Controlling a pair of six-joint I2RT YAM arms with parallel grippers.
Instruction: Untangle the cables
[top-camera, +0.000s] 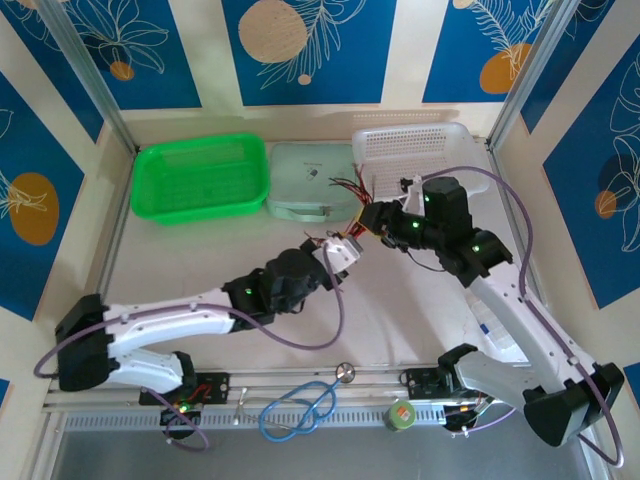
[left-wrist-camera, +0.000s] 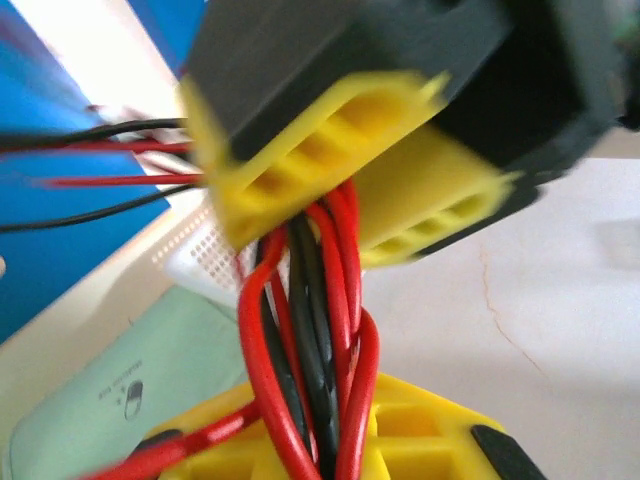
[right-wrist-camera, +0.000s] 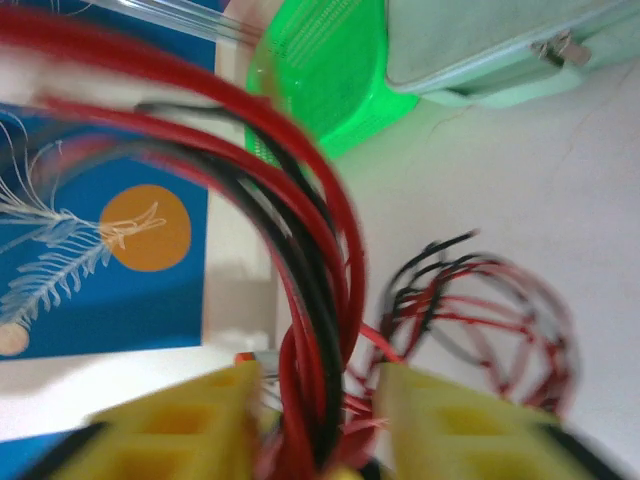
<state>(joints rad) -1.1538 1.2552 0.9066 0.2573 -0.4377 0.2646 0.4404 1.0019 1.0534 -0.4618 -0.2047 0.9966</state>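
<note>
The cables (top-camera: 357, 234) are a twisted bunch of thin red and black wires stretched between my two grippers above the table's middle. The left gripper (top-camera: 343, 251) holds one end. In its wrist view the cables (left-wrist-camera: 320, 340) rise from between its yellow fingers (left-wrist-camera: 420, 440) to the right gripper (left-wrist-camera: 345, 215), whose yellow fingers close around them. In the right wrist view, the right gripper (right-wrist-camera: 320, 440) has the cables (right-wrist-camera: 320, 320) running between its fingers. Loose wire ends (right-wrist-camera: 480, 310) loop beyond, blurred. More wire ends (top-camera: 343, 186) splay over the mint case.
A green basket (top-camera: 200, 178) stands at the back left, with a mint zip case (top-camera: 310, 185) beside it and a white basket (top-camera: 410, 145) at the back right. A blue stethoscope (top-camera: 300, 405) and a green roll (top-camera: 402, 415) lie at the near edge.
</note>
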